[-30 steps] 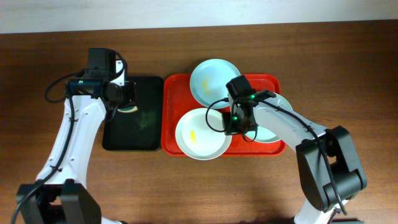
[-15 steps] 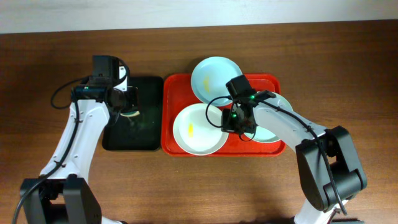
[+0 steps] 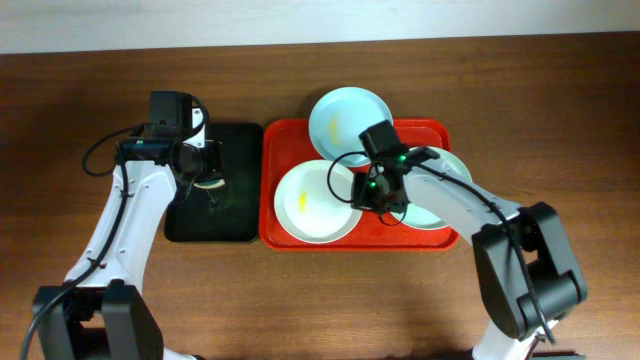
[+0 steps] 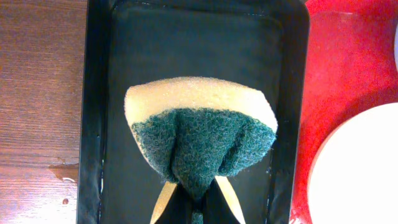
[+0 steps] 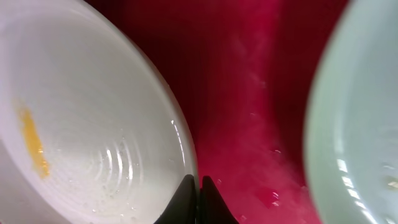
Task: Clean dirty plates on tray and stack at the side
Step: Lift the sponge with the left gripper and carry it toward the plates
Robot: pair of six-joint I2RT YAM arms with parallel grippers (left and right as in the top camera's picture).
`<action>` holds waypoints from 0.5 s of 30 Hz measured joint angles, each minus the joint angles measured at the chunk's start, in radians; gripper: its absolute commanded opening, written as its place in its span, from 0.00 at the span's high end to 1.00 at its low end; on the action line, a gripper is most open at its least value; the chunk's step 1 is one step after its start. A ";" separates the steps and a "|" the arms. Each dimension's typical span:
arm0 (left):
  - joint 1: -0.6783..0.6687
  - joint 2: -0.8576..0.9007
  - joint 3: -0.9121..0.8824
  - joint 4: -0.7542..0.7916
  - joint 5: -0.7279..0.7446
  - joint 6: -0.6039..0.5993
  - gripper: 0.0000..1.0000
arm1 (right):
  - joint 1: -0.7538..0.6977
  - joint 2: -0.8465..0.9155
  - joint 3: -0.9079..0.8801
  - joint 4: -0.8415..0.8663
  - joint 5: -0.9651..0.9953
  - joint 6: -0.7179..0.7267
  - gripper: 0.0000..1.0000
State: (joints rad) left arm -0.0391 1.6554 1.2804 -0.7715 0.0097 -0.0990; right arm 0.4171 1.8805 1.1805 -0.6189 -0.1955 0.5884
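Judging by the gloss, how is the white plate (image 3: 318,201) expected to handle?

Stiff, light and slippery, it is judged, and breakable if dropped. It is found at the front left of the red tray (image 3: 283,140), and its right rim is pinched by the closed right gripper (image 5: 198,183). Only the thin rim is offered as a hold.

And the scrubbing?

A soft sponge (image 4: 199,134) is squeezed in the shut left gripper (image 4: 198,202) above the black tray (image 4: 99,93). A yellow smear (image 5: 31,143) is to be wiped.

Is room left for stacking?

The pale blue plate (image 3: 349,118) is overhung past the far rim. The pale green plate (image 3: 428,216) is crowded just beside the right gripper. Wooden table (image 3: 560,100) is seen on either side.
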 measured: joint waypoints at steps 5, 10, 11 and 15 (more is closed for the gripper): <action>0.000 0.000 0.000 0.000 0.000 0.000 1.00 | 0.035 0.022 0.000 0.022 0.042 0.021 0.96; 0.000 0.000 0.000 0.000 0.000 0.000 1.00 | 0.044 0.025 0.001 0.012 0.069 0.007 0.88; 0.000 0.000 0.000 0.000 0.000 0.000 1.00 | 0.044 0.027 0.001 0.009 0.072 0.004 0.89; 0.000 0.000 -0.004 0.016 -0.003 0.000 1.00 | 0.044 0.028 0.001 0.004 0.085 -0.016 0.93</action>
State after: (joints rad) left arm -0.0391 1.6554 1.2766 -0.7551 0.0067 -0.0990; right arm 0.4610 1.9087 1.1812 -0.6147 -0.1104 0.5728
